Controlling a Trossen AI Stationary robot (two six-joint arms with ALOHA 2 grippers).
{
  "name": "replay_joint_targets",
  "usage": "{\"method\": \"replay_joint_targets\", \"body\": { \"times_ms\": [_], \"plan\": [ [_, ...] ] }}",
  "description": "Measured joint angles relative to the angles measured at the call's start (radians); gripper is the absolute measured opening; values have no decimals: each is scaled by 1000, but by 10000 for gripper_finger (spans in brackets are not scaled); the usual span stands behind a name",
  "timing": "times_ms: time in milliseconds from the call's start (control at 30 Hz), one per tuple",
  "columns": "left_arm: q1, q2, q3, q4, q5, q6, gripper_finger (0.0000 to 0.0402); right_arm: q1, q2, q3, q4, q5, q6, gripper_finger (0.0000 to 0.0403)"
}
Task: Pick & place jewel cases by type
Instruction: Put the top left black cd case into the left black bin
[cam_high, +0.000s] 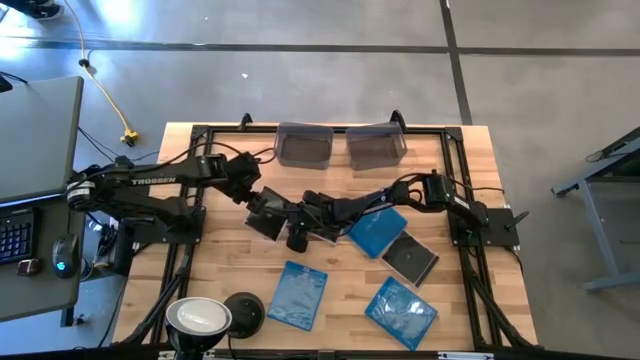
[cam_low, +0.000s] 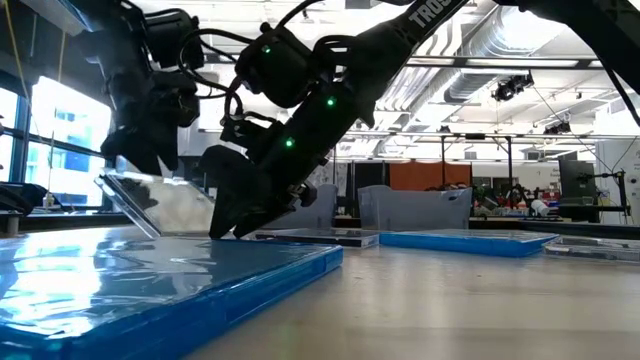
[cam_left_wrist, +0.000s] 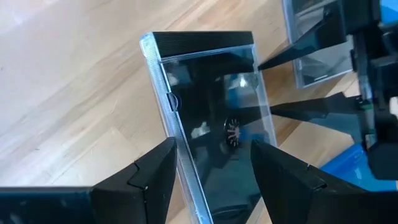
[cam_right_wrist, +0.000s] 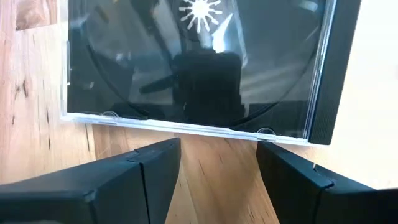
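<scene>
A dark jewel case (cam_high: 262, 218) with a clear cover sits at my left gripper (cam_high: 252, 203) near the table's middle. In the low view the jewel case (cam_low: 150, 205) is tilted under the left gripper (cam_low: 150, 140). My right gripper (cam_high: 298, 238) is open just right of it, fingers slanting down to the table (cam_low: 225, 225). In the right wrist view the case's edge (cam_right_wrist: 186, 127) lies just ahead of the open right gripper (cam_right_wrist: 217, 149), apart from it. Three blue cases (cam_high: 377, 230) (cam_high: 298, 293) (cam_high: 400, 312) and another dark case (cam_high: 410, 258) lie flat on the table. My left gripper (cam_left_wrist: 211, 149) is part open at the dark jewel case, with the end nearest the wrist between its two fingers. One finger (cam_left_wrist: 155, 174) sits by the clear ribbed edge (cam_left_wrist: 177, 140), the other (cam_left_wrist: 280, 174) on the dark face (cam_left_wrist: 249, 134). The fingers slant down from the left. The case is tilted; whether its low edge touches the table I cannot tell.
Two smoky-grey bins (cam_high: 303, 145) (cam_high: 375, 145) stand side by side at the far edge. A lamp and a round black base (cam_high: 200, 318) sit at the near-left corner. Bare wood (cam_high: 230, 265) lies between the grippers and the near blue cases.
</scene>
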Motion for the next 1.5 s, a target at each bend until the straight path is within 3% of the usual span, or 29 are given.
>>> {"method": "replay_joint_targets", "body": {
  "times_ms": [333,900,1233,1400,1500],
  "plan": [
    [0,0,21,0,-2,45,201,20,1,0,0,63,0,209],
    [0,0,21,9,34,79,201,19,0,4,-71,66,100,209],
    [0,0,21,29,44,78,201,17,-2,3,-90,12,99,209],
    [0,0,21,29,45,88,201,16,-9,1,-93,-40,14,209],
    [0,0,21,32,45,95,201,22,-21,0,-94,-12,-6,209]
  ]
}}
